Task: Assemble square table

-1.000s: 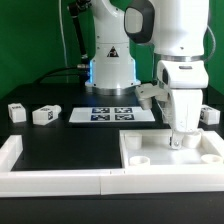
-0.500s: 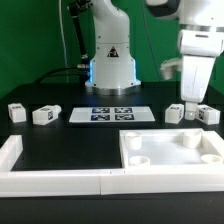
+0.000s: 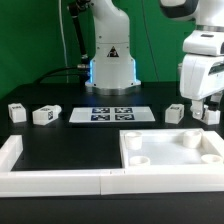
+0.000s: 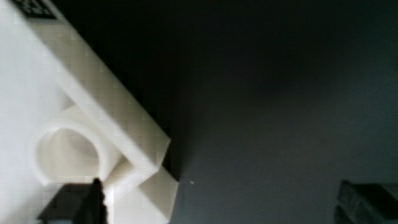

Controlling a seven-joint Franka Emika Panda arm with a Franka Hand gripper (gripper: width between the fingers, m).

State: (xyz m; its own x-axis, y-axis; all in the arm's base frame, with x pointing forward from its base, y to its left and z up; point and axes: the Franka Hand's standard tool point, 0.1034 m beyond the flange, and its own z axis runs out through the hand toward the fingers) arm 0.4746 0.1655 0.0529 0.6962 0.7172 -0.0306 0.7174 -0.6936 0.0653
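The white square table top [image 3: 170, 151] lies rim-up at the exterior view's right front, with round corner sockets. Two short white tagged legs [image 3: 14, 112] [image 3: 42, 116] lie at the left, and two more [image 3: 174, 114] [image 3: 209, 116] lie behind the top at the right. My gripper [image 3: 204, 106] hangs open and empty above the right-hand legs, behind the top's far right corner. In the wrist view the jaws stand wide apart [image 4: 221, 205], one dark finger [image 4: 71, 204] over the top's corner [image 4: 89, 120] beside a socket, the rest over black table.
The marker board [image 3: 112, 114] lies flat in front of the robot base [image 3: 110, 68]. Long white border rails [image 3: 55, 181] run along the table's front and left edge. A green backdrop stands behind.
My gripper has lifted off the table top's far right corner and moved up and to the exterior view's right, toward the right-hand legs. The parts have not moved.
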